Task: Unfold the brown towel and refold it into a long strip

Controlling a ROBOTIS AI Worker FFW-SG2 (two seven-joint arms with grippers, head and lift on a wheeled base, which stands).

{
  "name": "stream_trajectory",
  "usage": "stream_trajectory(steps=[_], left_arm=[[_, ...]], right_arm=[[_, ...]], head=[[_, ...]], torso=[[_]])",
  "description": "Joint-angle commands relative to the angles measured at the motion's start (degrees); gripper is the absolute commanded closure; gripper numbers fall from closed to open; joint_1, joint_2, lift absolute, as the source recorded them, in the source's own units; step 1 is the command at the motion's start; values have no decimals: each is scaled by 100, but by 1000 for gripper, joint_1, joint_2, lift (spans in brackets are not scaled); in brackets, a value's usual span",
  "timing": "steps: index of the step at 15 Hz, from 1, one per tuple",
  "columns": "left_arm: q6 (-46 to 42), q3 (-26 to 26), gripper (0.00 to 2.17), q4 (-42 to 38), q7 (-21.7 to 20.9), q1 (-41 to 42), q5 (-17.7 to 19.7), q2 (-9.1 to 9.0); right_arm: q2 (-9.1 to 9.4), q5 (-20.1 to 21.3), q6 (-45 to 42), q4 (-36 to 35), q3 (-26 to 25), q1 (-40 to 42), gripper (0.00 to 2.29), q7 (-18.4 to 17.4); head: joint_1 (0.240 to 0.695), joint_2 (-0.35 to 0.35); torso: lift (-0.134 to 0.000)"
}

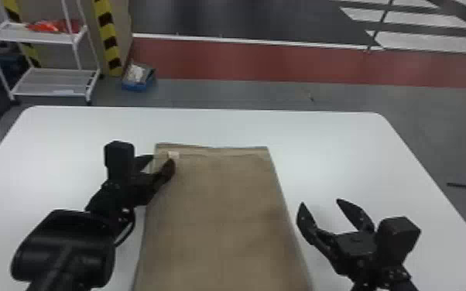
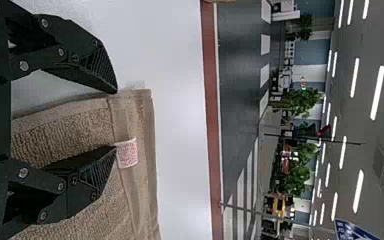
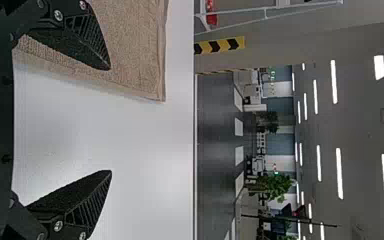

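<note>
The brown towel lies flat as a broad rectangle on the white table, running off the front of the head view. My left gripper is open at its far left corner, one finger over the cloth near a small white tag. In the left wrist view, the open left gripper straddles the edge of the towel, beside the tag. To the right of the towel, my right gripper stands open. The right wrist view has this gripper with one finger over the towel's border.
The white table extends beyond the towel on both sides and at the back. Behind it on the floor are a white shelf rack and a blue box, both toward the left.
</note>
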Motion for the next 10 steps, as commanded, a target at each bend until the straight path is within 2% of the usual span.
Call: stream_trajectory(steps=[1, 5, 10], left_arm=[[-17, -11, 583, -7, 38, -8, -8, 0], [0, -82, 576, -33, 205, 10, -122, 0], [0, -126, 579, -77, 214, 89, -131, 0]], right_arm=[[-9, -1, 18, -11, -9, 7, 151, -9], [-44, -1, 35, -29, -35, 33, 151, -9], [-71, -97, 53, -20, -62, 25, 151, 0]], head=[[695, -133], [695, -133], [695, -142]], torso=[[-123], [-123], [-123]])
